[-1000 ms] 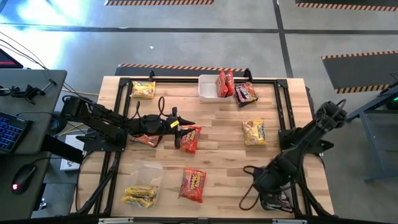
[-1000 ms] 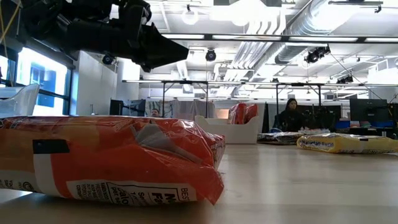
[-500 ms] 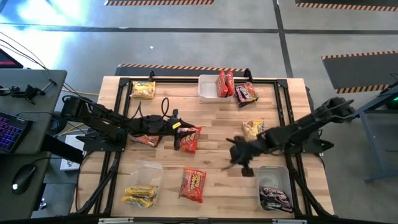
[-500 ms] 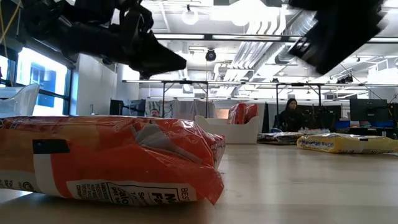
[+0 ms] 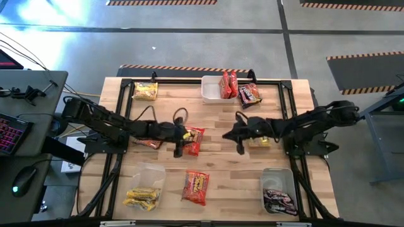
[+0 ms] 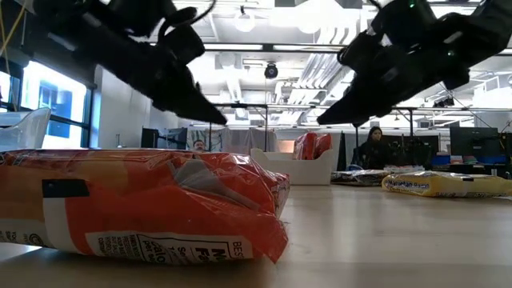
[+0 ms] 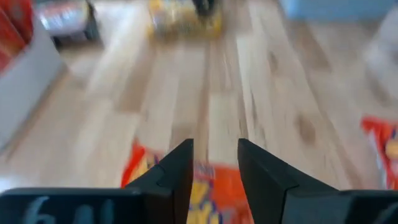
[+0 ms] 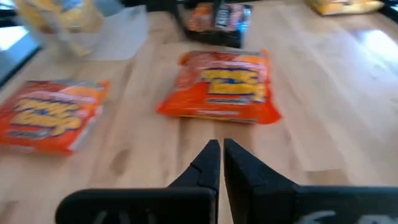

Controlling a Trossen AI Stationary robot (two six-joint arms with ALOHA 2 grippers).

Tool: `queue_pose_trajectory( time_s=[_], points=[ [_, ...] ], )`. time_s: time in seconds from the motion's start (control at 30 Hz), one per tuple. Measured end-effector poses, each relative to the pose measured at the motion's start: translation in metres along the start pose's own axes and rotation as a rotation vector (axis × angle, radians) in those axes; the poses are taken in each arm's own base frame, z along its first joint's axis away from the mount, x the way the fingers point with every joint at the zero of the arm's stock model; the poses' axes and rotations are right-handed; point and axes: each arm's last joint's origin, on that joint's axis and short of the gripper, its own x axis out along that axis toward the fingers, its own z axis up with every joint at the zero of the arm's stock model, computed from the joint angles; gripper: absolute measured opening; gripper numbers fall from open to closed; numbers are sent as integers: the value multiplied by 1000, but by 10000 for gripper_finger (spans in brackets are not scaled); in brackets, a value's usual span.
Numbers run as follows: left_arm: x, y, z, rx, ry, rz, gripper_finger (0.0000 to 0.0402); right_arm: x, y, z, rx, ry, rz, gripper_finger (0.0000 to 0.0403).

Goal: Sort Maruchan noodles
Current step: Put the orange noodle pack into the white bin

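Observation:
The noodle packets lie scattered on the wooden table (image 5: 221,164). One red-orange packet (image 5: 194,140) lies flat near the middle. My left gripper (image 5: 182,142) hangs open just above its left end, slanting down, with the packet (image 7: 205,196) showing under the fingertips (image 7: 214,168). My right gripper (image 5: 228,135) hangs shut over bare wood to the right of that packet (image 8: 224,87), holding nothing. In the low view both grippers are in the air, left (image 6: 216,118) and right (image 6: 324,120). A yellow packet (image 5: 259,135) lies under my right arm.
A white tub (image 5: 210,89) at the far edge holds red packets (image 5: 228,84), with a dark packet (image 5: 250,94) beside it. A yellow packet (image 5: 145,91) lies far left. Near tubs hold yellow packets (image 5: 140,198) and a dark packet (image 5: 279,200). Another red-orange packet (image 5: 196,187) lies near.
My right arm has swung away from the clear tub at the near right corner toward the table's middle, turning and coming down until it points at the red-orange packet. My left gripper has tipped from nearly level to slanting down toward that packet.

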Motion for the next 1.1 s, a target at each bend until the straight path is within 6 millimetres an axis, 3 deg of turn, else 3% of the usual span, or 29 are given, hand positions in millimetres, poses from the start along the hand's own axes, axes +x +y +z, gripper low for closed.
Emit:
queue_pose_trajectory(
  time_s=[0.17,0.43,0.67,0.77,0.93,1.1],
  points=[
    [-3,-18,7,90,204,36,140,0,-8,1,-16,-2,-38,5],
    [-4,-39,-1,168,262,43,179,-1,-12,1,-5,-5,-93,5],
    [20,-53,-25,356,342,52,180,-1,-12,1,-3,-7,-102,5],
    [30,-57,-26,411,357,90,179,-1,-12,1,-3,-7,-99,5],
    [43,-60,-23,432,374,123,153,-1,-12,1,-3,-8,-99,5],
    [45,-61,-20,428,371,108,75,-1,-12,1,77,-17,-97,5]
  ],
)
